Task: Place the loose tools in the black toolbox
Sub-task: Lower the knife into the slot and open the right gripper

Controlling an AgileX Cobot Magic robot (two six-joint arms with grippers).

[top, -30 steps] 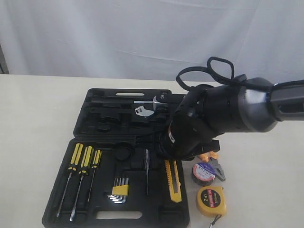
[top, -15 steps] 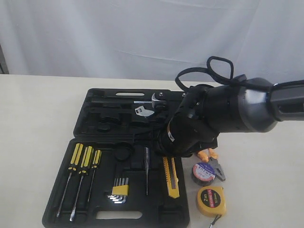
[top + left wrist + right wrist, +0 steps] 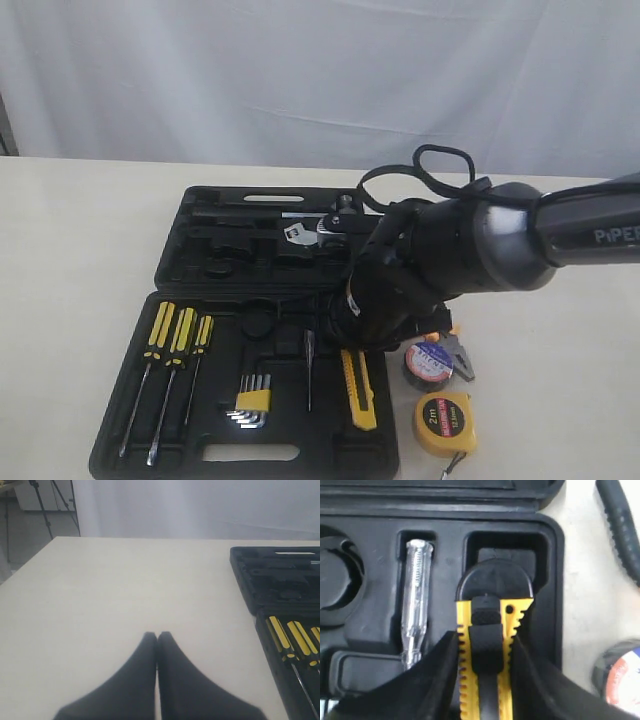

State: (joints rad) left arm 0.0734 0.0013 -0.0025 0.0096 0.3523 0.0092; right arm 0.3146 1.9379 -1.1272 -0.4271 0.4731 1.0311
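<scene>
My right gripper (image 3: pixel 485 636) is shut on the yellow-black utility knife (image 3: pixel 489 645), its fingers pressed against both toothed sides. The knife (image 3: pixel 358 388) sits over a recess in the near half of the open black toolbox (image 3: pixel 330 450), at its right end. The gripper itself is hidden behind the arm in the exterior view. On the table right of the box lie the black tape roll (image 3: pixel 428 363), the pliers (image 3: pixel 457 350) and the yellow tape measure (image 3: pixel 444 423). My left gripper (image 3: pixel 157 635) is shut and empty, over bare table left of the toolbox (image 3: pixel 250 580).
Three yellow-black screwdrivers (image 3: pixel 175 335) and a hex key set (image 3: pixel 250 400) fill recesses in the near half. A clear-handled tester (image 3: pixel 415 615) lies in the slot beside the knife. The far half (image 3: pixel 200 250) holds a metal wrench (image 3: pixel 305 233). The tape roll (image 3: pixel 620 675) is close to my right gripper.
My right arm has shifted a little left and lower with the knife. The knife now sits lower and straighter over its recess. The left gripper shows no earlier view.
</scene>
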